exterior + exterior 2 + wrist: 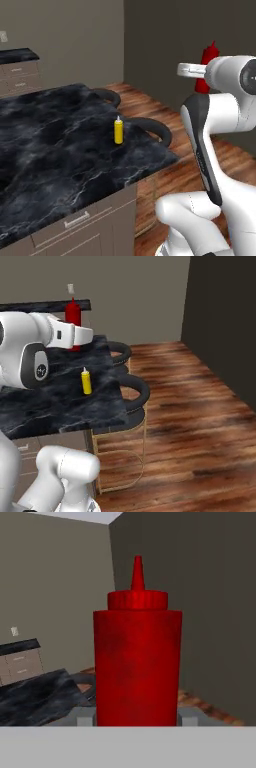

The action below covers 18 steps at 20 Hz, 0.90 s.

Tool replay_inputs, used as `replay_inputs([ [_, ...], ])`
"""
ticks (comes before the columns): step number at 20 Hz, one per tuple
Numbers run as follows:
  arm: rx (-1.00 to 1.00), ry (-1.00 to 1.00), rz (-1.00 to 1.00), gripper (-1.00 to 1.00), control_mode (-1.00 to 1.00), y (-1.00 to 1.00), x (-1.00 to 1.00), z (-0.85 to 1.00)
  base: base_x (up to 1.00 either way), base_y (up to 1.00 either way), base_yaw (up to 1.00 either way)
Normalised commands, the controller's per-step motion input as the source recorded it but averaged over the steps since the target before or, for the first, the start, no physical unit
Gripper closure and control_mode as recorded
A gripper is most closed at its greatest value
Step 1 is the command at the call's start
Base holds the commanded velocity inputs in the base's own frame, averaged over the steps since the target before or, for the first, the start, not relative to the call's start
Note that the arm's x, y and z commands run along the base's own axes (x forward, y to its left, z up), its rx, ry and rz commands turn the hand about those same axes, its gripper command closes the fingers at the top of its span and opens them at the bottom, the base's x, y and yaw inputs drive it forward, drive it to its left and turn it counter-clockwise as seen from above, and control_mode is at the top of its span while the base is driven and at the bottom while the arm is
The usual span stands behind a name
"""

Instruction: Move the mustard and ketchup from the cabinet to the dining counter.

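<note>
My gripper (202, 76) is shut on the ketchup (209, 54), a red squeeze bottle held upright in the air beyond the right edge of the dining counter (55, 150). In the hand view the ketchup (137, 657) stands close between the fingers (85, 715). From the right base view the ketchup (73, 312) rises above my gripper (76, 341). The mustard (118, 130), a small yellow bottle, stands upright on the black marble near the counter's right edge, also visible as the mustard (86, 381) on the dining counter (55, 403). The cabinet is in view.
Two round black stools (156, 128) (108, 95) tuck under the counter's right side, over a wooden floor (190, 406). A narrower marble worktop over brown drawers (20, 70) runs along the back wall. A dark wall (222, 321) stands to the right.
</note>
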Motion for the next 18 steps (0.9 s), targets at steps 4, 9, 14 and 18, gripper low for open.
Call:
replay_inputs([
  [4,0.0,0.0,0.0,1.0,1.0,0.0,0.0,0.0,0.31,-0.23,0.55],
  [9,0.0,0.0,0.0,1.0,1.0,0.0,0.0,0.0,0.27,-0.46,0.27],
  [14,0.0,0.0,0.0,1.0,1.0,0.0,0.0,0.0,0.36,-0.4,0.29],
  [18,0.0,0.0,0.0,1.0,1.0,0.0,0.0,0.0,0.54,-0.3,0.32],
])
